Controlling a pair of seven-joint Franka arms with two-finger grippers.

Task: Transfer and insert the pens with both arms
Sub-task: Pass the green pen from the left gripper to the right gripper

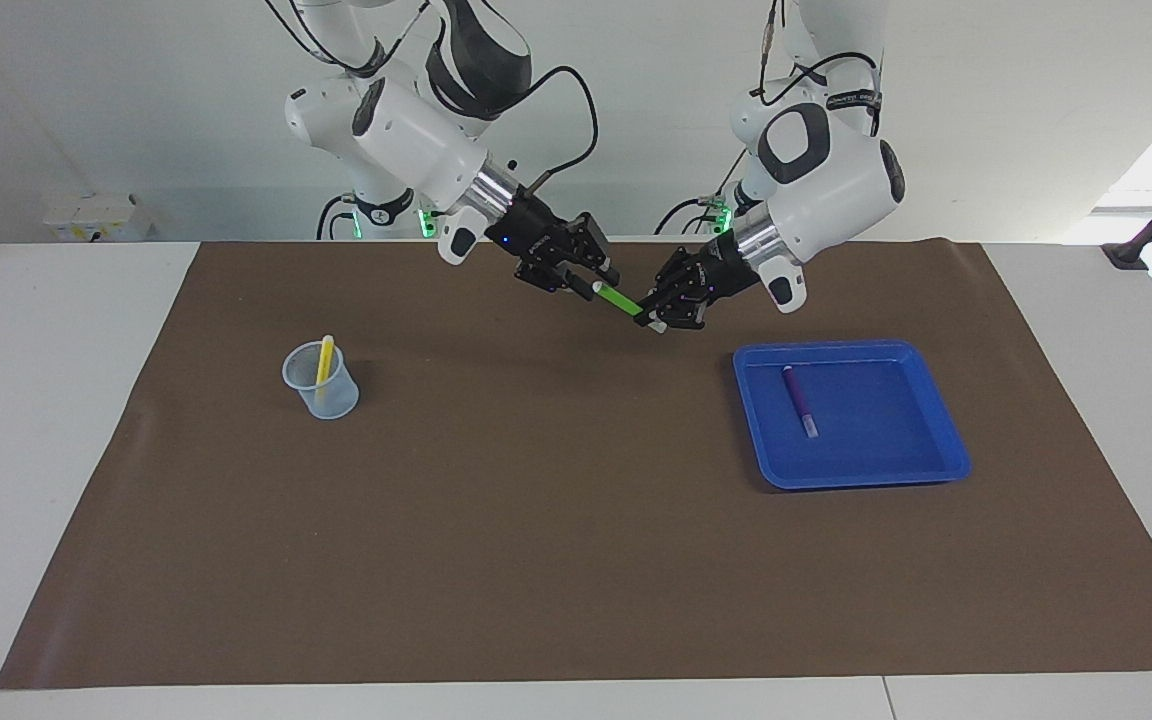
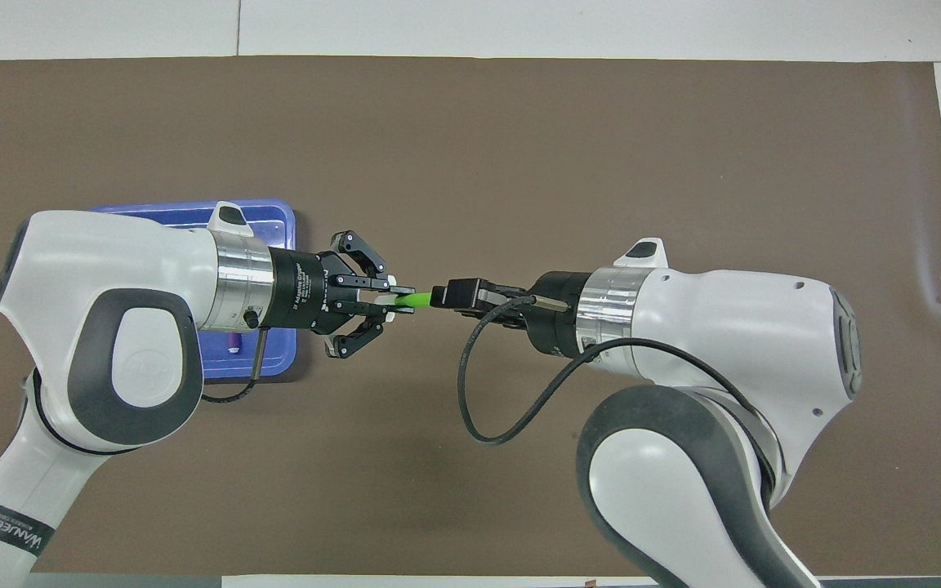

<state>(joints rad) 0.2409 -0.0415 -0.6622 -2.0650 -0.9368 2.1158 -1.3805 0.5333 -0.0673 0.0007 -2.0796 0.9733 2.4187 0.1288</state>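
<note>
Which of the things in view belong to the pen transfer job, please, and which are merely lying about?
Belonging to the job:
- green pen, held in mid-air between the left gripper and right gripper
- purple pen, lying in the blue tray
- yellow pen, standing in the clear cup

Lying about:
- brown mat covering the table
- white box by the wall
</note>
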